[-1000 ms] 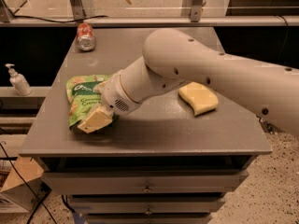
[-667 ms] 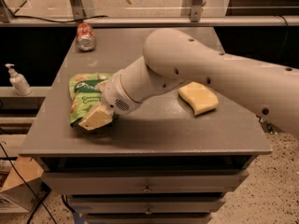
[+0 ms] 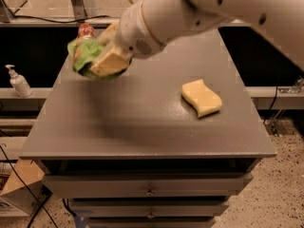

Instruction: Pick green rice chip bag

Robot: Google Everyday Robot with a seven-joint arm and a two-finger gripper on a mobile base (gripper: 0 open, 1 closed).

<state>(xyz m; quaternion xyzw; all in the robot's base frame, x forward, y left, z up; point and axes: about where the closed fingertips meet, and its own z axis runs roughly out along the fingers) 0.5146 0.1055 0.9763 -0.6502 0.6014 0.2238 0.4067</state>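
One gray table (image 3: 142, 127) fills most of the view, its flat top matte and evenly colored, with drawers (image 3: 149, 186) stacked under the front edge. Speckled floor (image 3: 280, 184) shows at 4 o'clock from the table's middle. A cardboard box (image 3: 19, 179) and dark cables sit at 8 o'clock. A white pump bottle (image 3: 19, 82) stands on a low ledge off the table's left side, at 9 o'clock.

The white arm (image 3: 199, 8) reaches in from 2 o'clock. Its gripper (image 3: 108, 63) is over the table's far left part, at about 10 o'clock from the middle. The gripper is closed around the green rice chip bag (image 3: 85, 55), which is clear of the tabletop, with a soft shadow spread on the surface below it.

The bag is bunched up and motion-blurred, so neither its long axis nor the way it points can be told. The green bulk sticks out of the grip toward 9 o'clock.

A red can (image 3: 86, 30) lies on its side just behind the bag at 12 o'clock from it, near the table's back edge. A pale yellow sponge (image 3: 202, 97) lies flat on the right half of the table, at 3 o'clock from the middle, well apart from the gripper. Its long side runs from 11 to 5 o'clock.

No lettering on the bag, the can or the bottle can be read.
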